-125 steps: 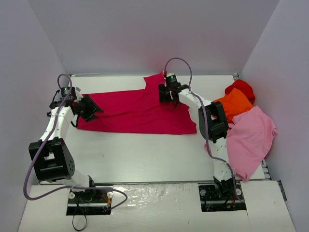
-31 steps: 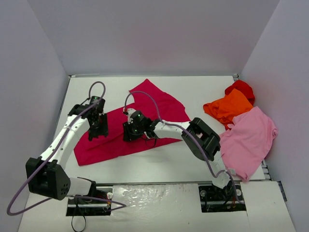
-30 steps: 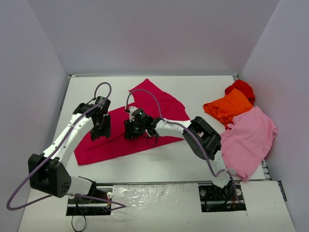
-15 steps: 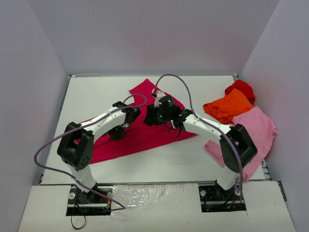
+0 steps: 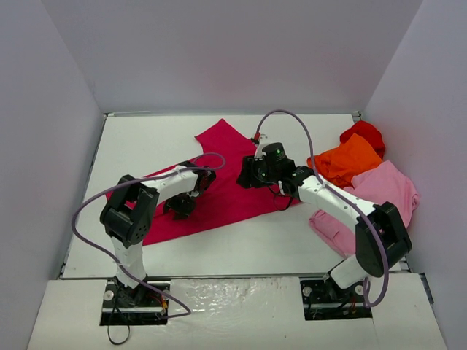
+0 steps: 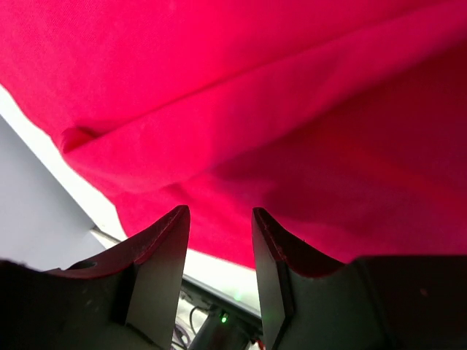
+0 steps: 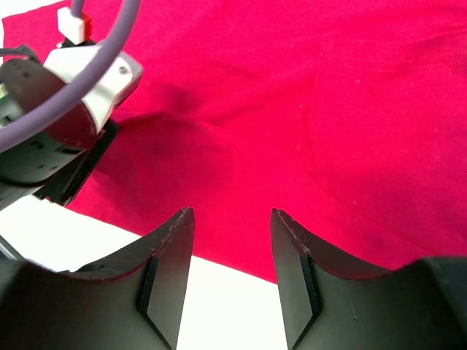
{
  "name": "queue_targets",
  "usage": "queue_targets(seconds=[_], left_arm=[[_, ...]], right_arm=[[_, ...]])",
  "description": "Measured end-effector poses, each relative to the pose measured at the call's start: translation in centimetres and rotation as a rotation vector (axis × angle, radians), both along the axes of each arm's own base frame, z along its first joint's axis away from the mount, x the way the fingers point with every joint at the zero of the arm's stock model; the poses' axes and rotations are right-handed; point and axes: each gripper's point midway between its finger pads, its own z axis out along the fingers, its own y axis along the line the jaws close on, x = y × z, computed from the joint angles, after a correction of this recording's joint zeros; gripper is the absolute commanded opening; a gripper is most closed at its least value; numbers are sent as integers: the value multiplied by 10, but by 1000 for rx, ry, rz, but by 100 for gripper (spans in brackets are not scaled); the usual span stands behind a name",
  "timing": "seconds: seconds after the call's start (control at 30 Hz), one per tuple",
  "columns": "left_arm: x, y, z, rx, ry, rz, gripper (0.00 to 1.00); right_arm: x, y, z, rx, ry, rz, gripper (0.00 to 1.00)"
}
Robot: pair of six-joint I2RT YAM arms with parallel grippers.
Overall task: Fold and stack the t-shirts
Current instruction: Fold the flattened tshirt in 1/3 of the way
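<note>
A: Top view?
B: Crimson t-shirt [image 5: 222,157] lies rumpled and askew, mid-table [image 5: 146,138]. Left gripper [image 5: 179,207] is at its near-left part, right gripper [image 5: 251,174] over its right half. Orange t-shirt [image 5: 350,160], pink t-shirt [image 5: 383,197] and red t-shirt [image 5: 365,133] are heaped at the right edge.
A: Left wrist?
B: Jaws apart, nothing between. Crimson folds just beyond the tips.
A: Right wrist?
B: Jaws apart, empty, above smooth crimson cloth. Left gripper nearby.
</note>
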Motion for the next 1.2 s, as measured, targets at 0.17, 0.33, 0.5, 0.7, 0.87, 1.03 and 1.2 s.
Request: queue_targets(seconds=[0.17, 0.33, 0.5, 0.7, 0.87, 1.03, 1.2], left_arm=[[9, 2, -12, 47, 17, -7, 36], [20, 7, -10, 107, -6, -16, 36], [32, 5, -6, 100, -54, -3, 36], [37, 4, -5, 91, -74, 5, 36], [40, 4, -6, 82, -88, 13, 22], [43, 4, -7, 78, -96, 17, 1], [48, 3, -4, 80, -111, 19, 0]], right_arm=[[-4, -2, -3, -5, 10, -2, 43], [-7, -5, 5, 5, -4, -5, 43], [-8, -6, 5, 5, -5, -5, 43], [-8, -6, 4, 2, 0, -5, 43], [-8, -6, 4, 1, 1, -5, 43], [-9, -7, 3, -1, 4, -5, 43], [-9, -7, 3, -2, 5, -5, 43]])
